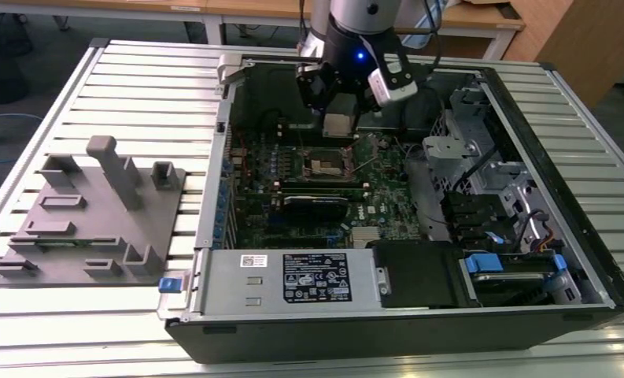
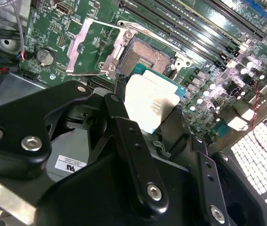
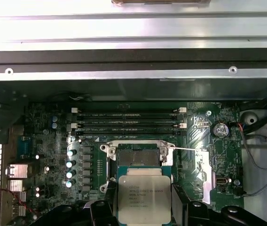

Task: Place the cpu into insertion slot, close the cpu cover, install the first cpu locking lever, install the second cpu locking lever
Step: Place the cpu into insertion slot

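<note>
The cpu [image 3: 144,197] is a flat silver-topped square chip, and my gripper [image 3: 144,209] is shut on its two sides. It hangs just above the motherboard, close beside the insertion slot [image 3: 138,157] and partly overlapping its near edge. The slot's gold-brown contact field [image 2: 145,56] lies bare inside a silver rim. The cpu cover [image 2: 89,44] is flipped open and lies flat beside the slot. A thin wire lever [image 3: 185,149] sticks out from the slot's corner. In the exterior view my gripper [image 1: 338,122] hovers inside the open computer case, a little behind the slot [image 1: 326,163].
The case walls [image 1: 212,197] ring the board. Memory slots [image 3: 129,120] run just beyond the socket, and a coin battery [image 3: 220,128] sits to one side. A power supply [image 1: 290,276] fills the case's front. A grey fixture with posts [image 1: 91,213] stands at the exterior view's left.
</note>
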Controlling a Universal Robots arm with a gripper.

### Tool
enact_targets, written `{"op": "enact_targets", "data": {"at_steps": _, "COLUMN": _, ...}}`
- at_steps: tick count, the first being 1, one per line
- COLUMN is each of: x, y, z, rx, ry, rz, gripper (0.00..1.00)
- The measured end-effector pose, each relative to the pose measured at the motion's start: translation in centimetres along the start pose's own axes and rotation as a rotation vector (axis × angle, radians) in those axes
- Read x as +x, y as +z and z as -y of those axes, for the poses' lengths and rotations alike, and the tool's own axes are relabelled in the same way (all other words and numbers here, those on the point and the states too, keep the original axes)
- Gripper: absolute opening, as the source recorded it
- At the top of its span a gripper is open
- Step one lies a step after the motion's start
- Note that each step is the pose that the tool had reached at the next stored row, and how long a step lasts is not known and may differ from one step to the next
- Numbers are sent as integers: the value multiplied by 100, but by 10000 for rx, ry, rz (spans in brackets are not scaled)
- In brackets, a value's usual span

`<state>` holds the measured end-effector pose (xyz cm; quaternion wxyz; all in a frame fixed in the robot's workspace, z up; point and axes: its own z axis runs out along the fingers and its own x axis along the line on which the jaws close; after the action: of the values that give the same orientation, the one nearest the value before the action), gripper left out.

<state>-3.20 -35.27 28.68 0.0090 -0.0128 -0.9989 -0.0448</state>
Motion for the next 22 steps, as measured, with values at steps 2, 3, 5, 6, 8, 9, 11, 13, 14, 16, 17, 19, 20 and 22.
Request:
{"op": "enact_targets", "data": {"at_steps": 2, "x": 4, "y": 8, "z": -3, "rx": 1, "ry": 2, "rz": 0, "gripper": 54}}
{"op": "enact_targets", "data": {"at_steps": 3, "x": 5, "y": 15, "z": -4, "rx": 0, "ry": 0, "rz": 0, "gripper": 54}}
{"op": "enact_targets", "data": {"at_steps": 5, "x": 11, "y": 35, "z": -5, "rx": 1, "ry": 0, "rz": 0, "gripper": 54}}
{"op": "enact_targets", "data": {"at_steps": 6, "x": 13, "y": 46, "z": -5, "rx": 2, "ry": 0, "rz": -1, "gripper": 54}}
{"op": "enact_targets", "data": {"at_steps": 8, "x": 18, "y": 71, "z": -4, "rx": 1, "ry": 0, "rz": -1, "gripper": 54}}
{"op": "enact_targets", "data": {"at_steps": 9, "x": 19, "y": 84, "z": -3, "rx": 2, "ry": 0, "rz": -1, "gripper": 54}}
{"op": "enact_targets", "data": {"at_steps": 11, "x": 20, "y": 95, "z": -3, "rx": 4, "ry": -1, "rz": -2, "gripper": 54}}
{"op": "enact_targets", "data": {"at_steps": 13, "x": 21, "y": 95, "z": -3, "rx": 5, "ry": -1, "rz": -2, "gripper": 54}}
{"op": "enact_targets", "data": {"at_steps": 14, "x": 21, "y": 95, "z": -3, "rx": 4, "ry": 0, "rz": -2, "gripper": 54}}
{"op": "enact_targets", "data": {"at_steps": 16, "x": 21, "y": 99, "z": -4, "rx": 1, "ry": 0, "rz": -1, "gripper": 54}}
{"op": "enact_targets", "data": {"at_steps": 17, "x": 21, "y": 100, "z": -5, "rx": 1, "ry": 0, "rz": -1, "gripper": 54}}
{"op": "enact_targets", "data": {"at_steps": 19, "x": 23, "y": 105, "z": -7, "rx": 0, "ry": 0, "rz": 0, "gripper": 54}}
{"op": "enact_targets", "data": {"at_steps": 20, "x": 23, "y": 108, "z": -8, "rx": 1, "ry": 0, "rz": 0, "gripper": 54}}
{"op": "enact_targets", "data": {"at_steps": 22, "x": 24, "y": 122, "z": -8, "rx": 1, "ry": -1, "rz": -1, "gripper": 54}}
